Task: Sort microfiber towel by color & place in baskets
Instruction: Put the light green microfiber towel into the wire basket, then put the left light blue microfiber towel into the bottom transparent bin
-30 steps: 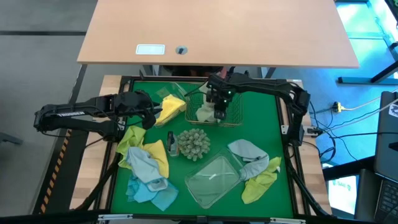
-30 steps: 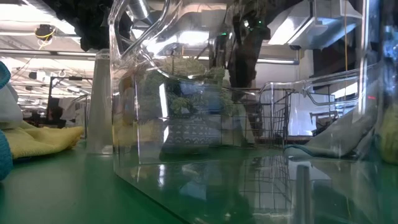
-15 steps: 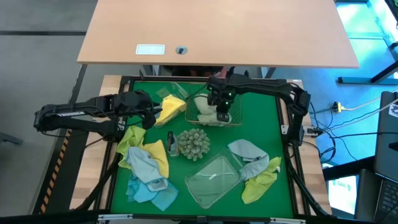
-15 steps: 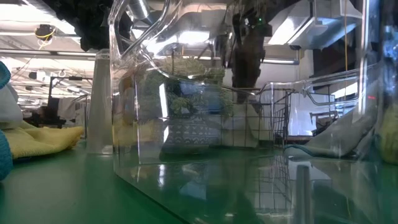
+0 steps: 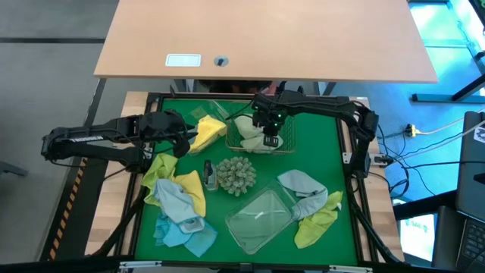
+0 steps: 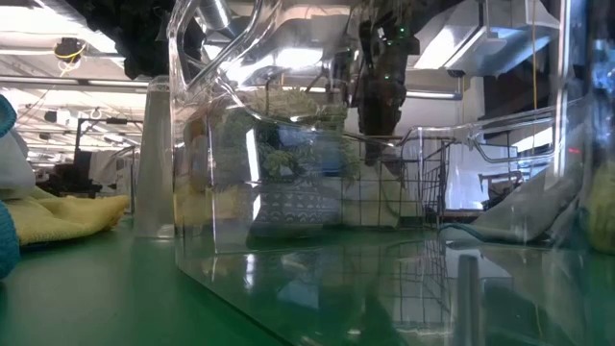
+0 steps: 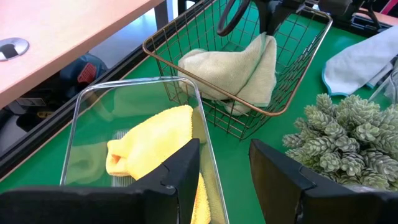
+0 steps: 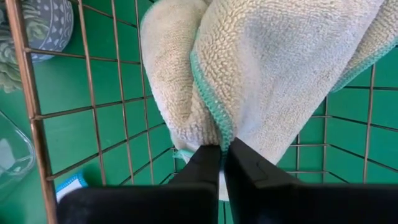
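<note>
Over the wire basket point(image 5: 261, 138) at the far middle of the green mat point(image 5: 326, 136), the right gripper point(image 5: 269, 135) hangs with its fingers point(image 8: 208, 165) pressed together on a fold of a pale lime towel point(image 8: 273, 68). The towel droops from the pinch inside the basket; in the left wrist view its lower part lies on the basket floor point(image 7: 239, 71).

Left gripper point(image 5: 180, 138) sits at the far left of the mat, just beside a clear tub point(image 7: 134, 137). Its fingers point(image 7: 180, 180) are spread, nothing between them. 1 yellow towel point(image 7: 155, 146) lies crumpled in that tub.

A 2nd clear tub point(image 5: 261, 218) stands near the front middle, tilted relative to the mat's edges, and fills most of the low view point(image 6: 365, 192).

Spiky grey-green ball point(image 5: 236, 175) rests between the wire basket and the front tub.

Left front: a heap of loose towels, yellow point(image 5: 193, 189), light blue point(image 5: 182, 227) and pale grey-blue point(image 5: 176, 201), overlapping. A lime-yellow one point(image 5: 155, 171) lies at the heap's far edge.

Right front: a grey-blue towel point(image 5: 301, 186) partly on top of a yellow one point(image 5: 314, 224), just beside the front tub.
</note>
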You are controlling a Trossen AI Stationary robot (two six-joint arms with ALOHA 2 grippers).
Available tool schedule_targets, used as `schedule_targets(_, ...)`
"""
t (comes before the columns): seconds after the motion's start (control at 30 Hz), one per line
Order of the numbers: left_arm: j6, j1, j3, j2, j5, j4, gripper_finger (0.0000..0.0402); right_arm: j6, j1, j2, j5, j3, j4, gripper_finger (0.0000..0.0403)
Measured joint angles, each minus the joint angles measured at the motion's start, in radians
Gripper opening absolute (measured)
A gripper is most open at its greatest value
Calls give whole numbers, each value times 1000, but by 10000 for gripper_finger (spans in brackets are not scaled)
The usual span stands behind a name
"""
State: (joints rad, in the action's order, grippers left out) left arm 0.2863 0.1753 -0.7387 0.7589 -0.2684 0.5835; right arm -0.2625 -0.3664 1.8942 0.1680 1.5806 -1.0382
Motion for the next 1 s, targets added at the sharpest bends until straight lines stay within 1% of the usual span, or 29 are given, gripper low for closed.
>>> schedule_targets(0.1, 0, 0, 0, 0, 0, 0, 134, 1, 0, 0, 0, 0, -1, 40)
schedule_targets(0.33, 0, 0, 0, 0, 3, 0, 134, 1, 0, 0, 0, 0, -1, 146)
schedule_targets(0.47, -8, 0, 0, 0, 65, 0, 134, 2, 0, 0, 0, 0, -15, 187)
schedule_targets(0.6, -8, 0, 0, -2, 172, 8, 134, -4, 0, 0, -1, 8, -27, 201)
schedule_targets(0.77, 1, 0, 0, -2, 315, 48, 134, -31, 0, 0, -1, 89, -105, 198)
schedule_targets(0.9, 50, 0, 0, -2, 388, 105, 134, -33, 0, -1, -1, 176, -165, 198)
schedule_targets(1.0, 96, -6, 0, -2, 418, 156, 134, -33, 0, -1, -1, 238, -209, 198)
